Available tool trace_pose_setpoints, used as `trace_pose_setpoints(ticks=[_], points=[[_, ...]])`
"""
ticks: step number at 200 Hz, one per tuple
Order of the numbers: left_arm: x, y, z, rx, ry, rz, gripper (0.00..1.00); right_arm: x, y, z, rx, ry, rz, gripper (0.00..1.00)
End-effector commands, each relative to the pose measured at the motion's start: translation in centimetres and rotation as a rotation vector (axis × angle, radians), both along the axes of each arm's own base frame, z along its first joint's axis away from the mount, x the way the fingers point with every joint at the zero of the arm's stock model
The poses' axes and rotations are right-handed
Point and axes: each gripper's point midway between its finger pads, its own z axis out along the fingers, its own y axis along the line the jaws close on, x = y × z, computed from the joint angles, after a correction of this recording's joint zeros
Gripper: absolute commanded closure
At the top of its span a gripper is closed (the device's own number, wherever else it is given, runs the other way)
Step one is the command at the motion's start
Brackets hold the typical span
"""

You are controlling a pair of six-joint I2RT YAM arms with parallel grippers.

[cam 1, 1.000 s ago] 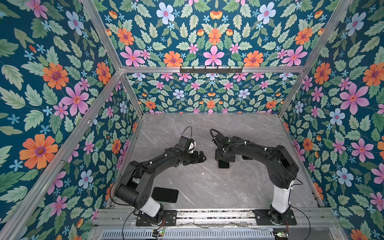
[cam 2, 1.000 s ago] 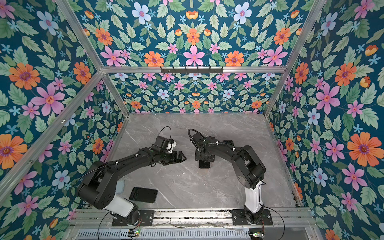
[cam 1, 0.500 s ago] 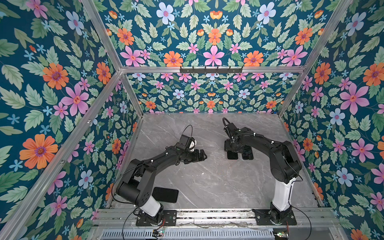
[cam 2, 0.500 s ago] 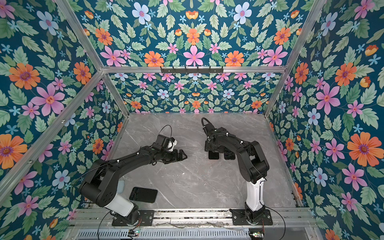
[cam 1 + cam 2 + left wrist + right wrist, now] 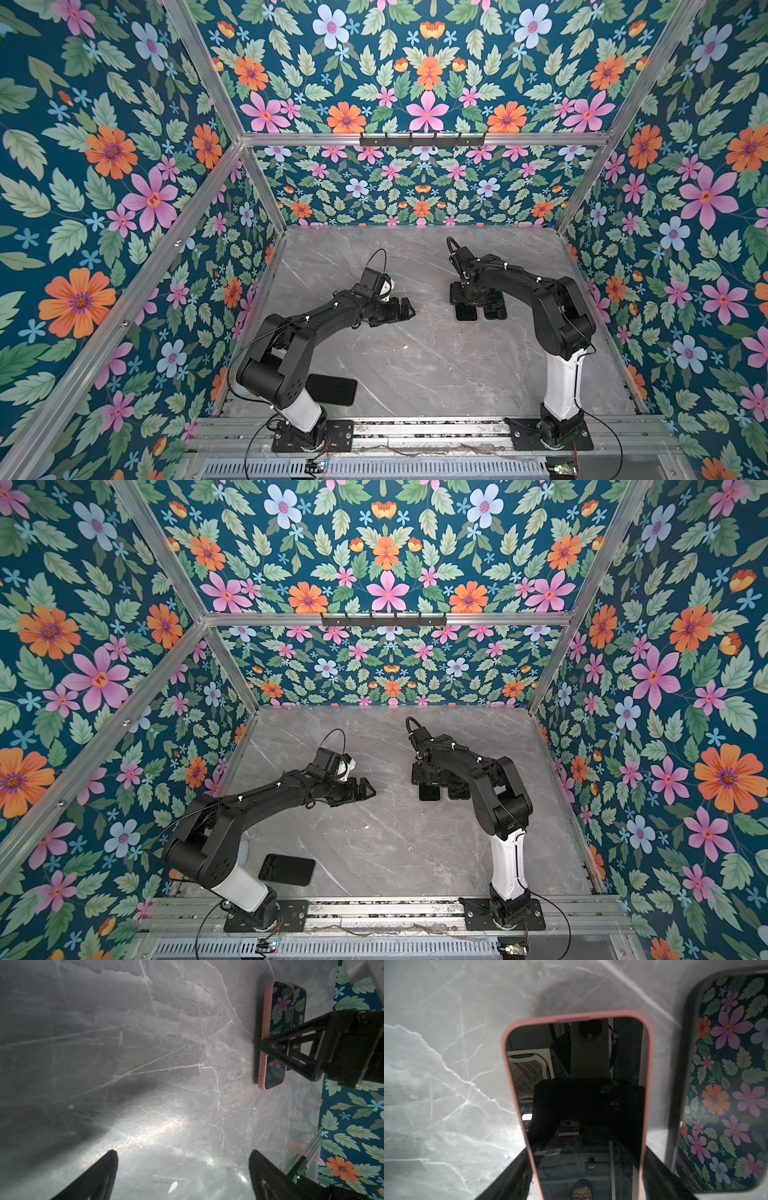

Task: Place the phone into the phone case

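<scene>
The right gripper [image 5: 586, 1167] has carried the phone [image 5: 577, 1088], already seated in the pink case [image 5: 571, 1015], from the middle to beside a second phone [image 5: 726, 1084]. Its jaws seem still closed on the case sides. The left gripper [image 5: 182, 1153] stays fully open, empty

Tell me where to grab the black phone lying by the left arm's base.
Probably pinch its two long edges at mid-length, coming straight down: the black phone lies flat on the table, so only its thin sides offer purchase.
</scene>
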Motion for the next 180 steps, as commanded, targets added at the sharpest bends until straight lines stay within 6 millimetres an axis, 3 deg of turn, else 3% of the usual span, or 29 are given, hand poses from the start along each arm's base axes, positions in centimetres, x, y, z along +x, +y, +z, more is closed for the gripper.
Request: trace_pose_setpoints(ticks=[1,126,180], points=[[0.3,-0.2,0.3,-0.014,-0.014,-0.002,0.00,-0.1,-0.4,-0.2,-0.010,0.011,-0.002,0.39],[0.1,-0.3,-0.4,-0.009,-0.003,-0.014,0.00,0.2,-0.8,-1.7,-0.022,0.029,-0.030,0.36],[0.2,-0.4,-0.4,-0.010,-0.002,-0.015,0.00,0.7,-1.1,-0.8,-0.046,0.021,-0.025,0.22]])
